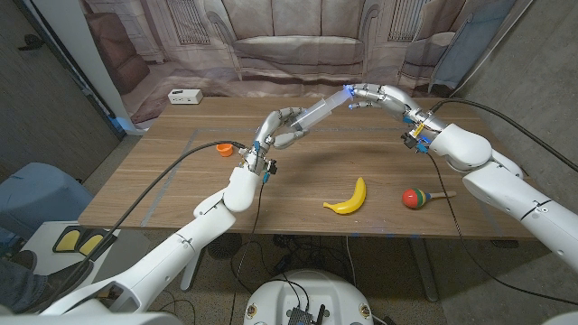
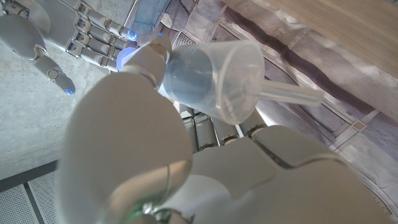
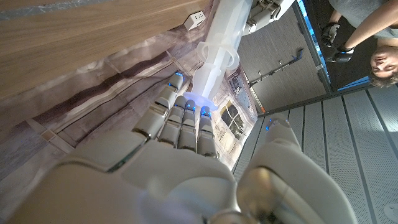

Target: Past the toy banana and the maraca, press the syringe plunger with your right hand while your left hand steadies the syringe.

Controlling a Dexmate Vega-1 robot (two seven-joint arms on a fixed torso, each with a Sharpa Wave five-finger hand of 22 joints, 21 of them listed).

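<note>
**Syringe held in the air between both hands**

The wooden tabletop [image 1: 181,194] carries the loose things. Above its far middle, the left robot hand [image 1: 282,128] clamps around the clear syringe [image 1: 318,114], lifted and tilted. The right robot hand [image 1: 368,97] is part open, with its fingertips [image 3: 186,106] against the plunger end, holding nothing. Near the front edge lies the toy banana [image 1: 349,198], with the maraca [image 1: 417,198] beside it toward the right edge. A small orange cup [image 1: 223,150] sits left of centre.
</note>
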